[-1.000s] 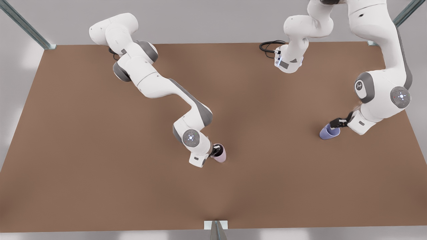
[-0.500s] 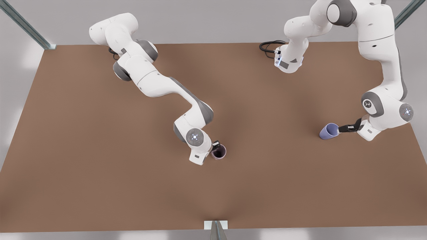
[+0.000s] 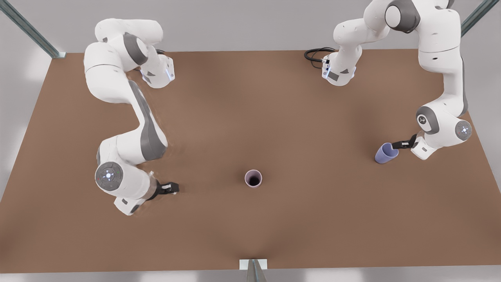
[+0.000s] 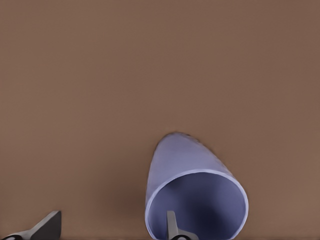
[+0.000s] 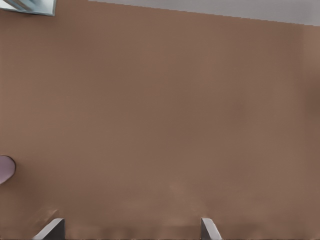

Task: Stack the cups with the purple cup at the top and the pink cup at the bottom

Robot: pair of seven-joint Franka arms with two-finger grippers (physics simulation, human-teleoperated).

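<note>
The pink cup (image 3: pixel 253 178) stands upright on its own near the middle of the brown table (image 3: pixel 250 98), its dark inside facing up; its edge shows in the right wrist view (image 5: pixel 6 169). My right gripper (image 3: pixel 172 188) (image 5: pixel 130 229) is open and empty, well off to the front view's left of that cup. The purple cup (image 3: pixel 386 153) (image 4: pixel 192 185) sits at the front view's right, its mouth turned toward my left gripper (image 3: pixel 400 145) (image 4: pixel 110 229). That gripper is open, with one fingertip (image 4: pixel 172 227) inside the cup's mouth and the other outside its wall.
A black cable (image 3: pixel 315 55) lies by the arm base at the table's far edge. Metal frame posts (image 3: pixel 27 27) stand at the corners, and a bracket (image 3: pixel 253 265) sits at the middle of the near edge.
My right gripper let go of the pink cup and swung far to the front view's left; the cup now stands upright alone. My left gripper pulled back slightly from over the purple cup.
</note>
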